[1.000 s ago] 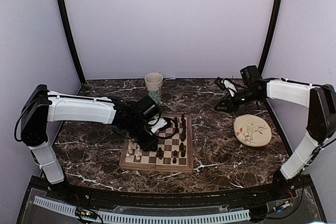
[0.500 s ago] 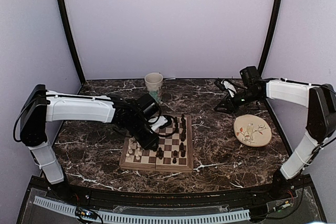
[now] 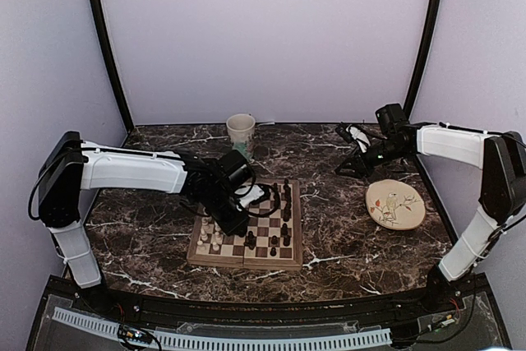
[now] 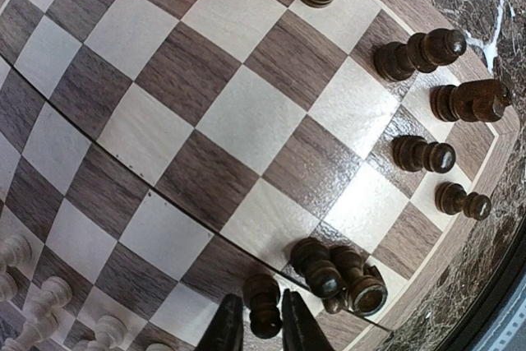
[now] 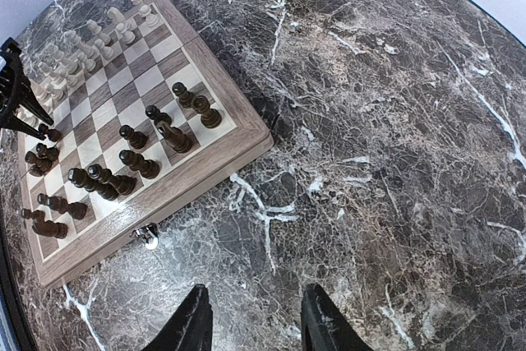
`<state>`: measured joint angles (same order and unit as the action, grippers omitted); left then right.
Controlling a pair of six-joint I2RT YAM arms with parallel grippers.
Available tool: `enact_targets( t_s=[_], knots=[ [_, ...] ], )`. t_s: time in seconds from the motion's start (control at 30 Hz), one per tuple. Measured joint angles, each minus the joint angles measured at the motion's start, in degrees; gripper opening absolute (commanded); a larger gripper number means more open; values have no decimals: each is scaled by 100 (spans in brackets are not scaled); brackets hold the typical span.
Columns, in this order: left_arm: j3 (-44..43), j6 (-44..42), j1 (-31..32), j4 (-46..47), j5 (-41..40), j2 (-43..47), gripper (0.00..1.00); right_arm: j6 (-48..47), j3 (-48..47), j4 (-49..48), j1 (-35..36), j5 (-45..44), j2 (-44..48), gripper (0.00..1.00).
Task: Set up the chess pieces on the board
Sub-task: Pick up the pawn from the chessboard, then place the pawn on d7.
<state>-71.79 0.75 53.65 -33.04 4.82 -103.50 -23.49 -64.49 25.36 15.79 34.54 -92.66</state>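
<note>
- Left claw (image 4: 261, 318) is low over the board (image 3: 246, 262), at the table's centre. Its thin black fingers sit tight on either side of a dark pawn (image 4: 263, 289). It looks like a pinch, but I can't tell if it's truly gripped.
- The board is wood with visible grain, tan and brown squares, a pale border and a seam across the middle.
- The dark pieces (image 4: 423, 48) are glossy turned wood with round heads. Most are along the board's 3 o'clock edge in the top view, and all are standing upright.
- The cream white pieces (image 4: 41, 302) are bunched towards 8 o'clock.
- Right claw (image 5: 256, 322) hangs over the veiny marble table (image 5: 394, 162). Its fingers are spread apart and hold nothing.
- A paper cup (image 3: 241, 129) is at the board's 12 o'clock.
- A round cream plate (image 3: 411, 195) with a bird drawing is at 3 o'clock.
</note>
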Motion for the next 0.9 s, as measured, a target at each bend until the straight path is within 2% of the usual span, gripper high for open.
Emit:
enact_targets(
  t_s=[0.27,0.53,0.9],
  knots=[
    [-258,-59,0,-83,-74,-7,6,-2,0,2,0,0,0,38],
    [-780,-186,0,-92,-234,-81,7,-2,0,4,0,-2,0,37],
    [-1729,-208,0,479,-127,-1040,7,-2,0,9,0,-2,0,37]
  ],
)
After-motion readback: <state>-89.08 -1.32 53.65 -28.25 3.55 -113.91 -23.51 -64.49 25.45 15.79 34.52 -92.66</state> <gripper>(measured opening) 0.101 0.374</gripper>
